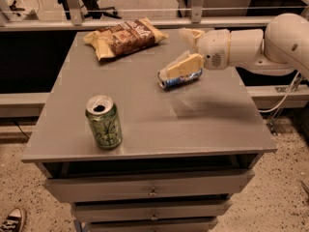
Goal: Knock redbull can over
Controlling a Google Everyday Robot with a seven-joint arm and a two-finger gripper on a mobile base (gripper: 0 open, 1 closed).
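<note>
Redbull can lying on its side, gripper spread wide, lower finger over it, green can upright

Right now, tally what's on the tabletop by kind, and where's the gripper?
Cans: 2 (redbull can on its side, green can upright)
Snack bags: 1 (chip bag)
Total: 3
Gripper: open, over the table's far right, right by the redbull can.
</note>
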